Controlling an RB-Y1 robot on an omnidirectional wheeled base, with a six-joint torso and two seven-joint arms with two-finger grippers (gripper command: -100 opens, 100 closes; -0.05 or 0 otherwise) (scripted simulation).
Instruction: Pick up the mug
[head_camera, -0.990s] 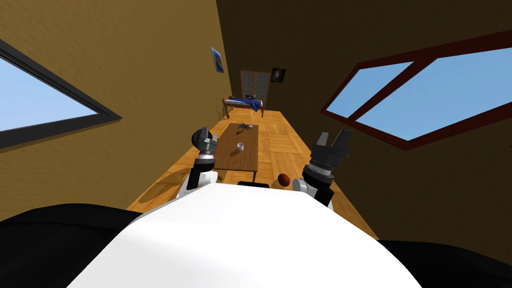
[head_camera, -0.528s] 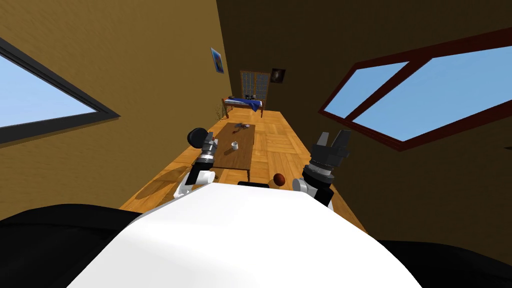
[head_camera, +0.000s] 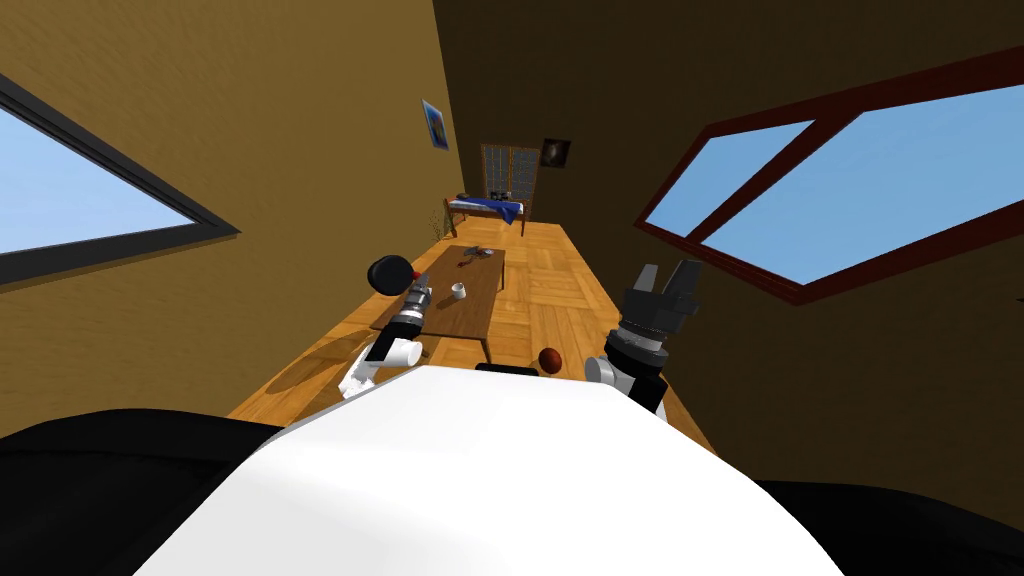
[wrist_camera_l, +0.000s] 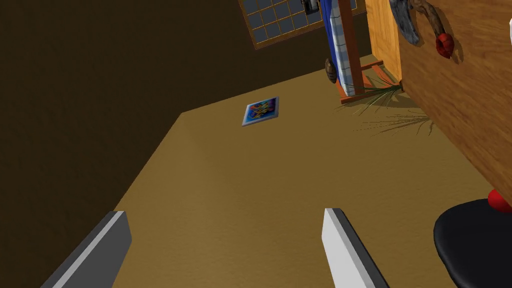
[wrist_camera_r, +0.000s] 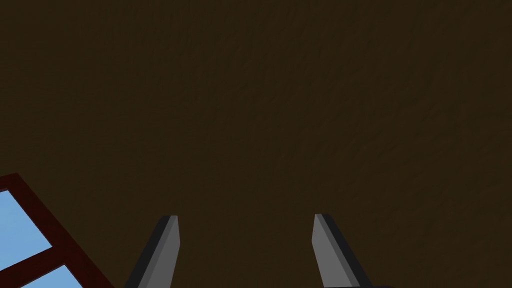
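— Checking the progress: is the mug (head_camera: 458, 291) in any jaws already?

— No, not yet. The small white mug stands on the brown desk (head_camera: 470, 318), about in the middle of its top, and nothing touches it.

— Where is the left arm (head_camera: 403, 322)?

— It reaches forward over the near left part of the desk. In the head view its wrist appears just beside the mug, but I cannot tell how high it is above the top. Its jaws are spread wide, with nothing between the two fingers (wrist_camera_l: 345, 250). They look along the desk's edge toward the ochre wall (wrist_camera_l: 250, 190), not toward the mug.

— And the right arm (head_camera: 640, 335)?

— It is raised at my right side, well apart from the desk. Its jaws are spread too, and the fingers (wrist_camera_r: 327, 250) hold nothing.

— So what is done?

— Only the approach, I judge: I stand at the near end of the desk with one arm out. Nearly everything is left: to turn the left jaws to the mug, bring them around it, close them and lift.

— Is anything in the way?

— Some small grey and red things (head_camera: 478, 252) lie at the far end, well apart from the mug. A black round thing (head_camera: 388, 273) is near the left arm; I cannot tell what it is.
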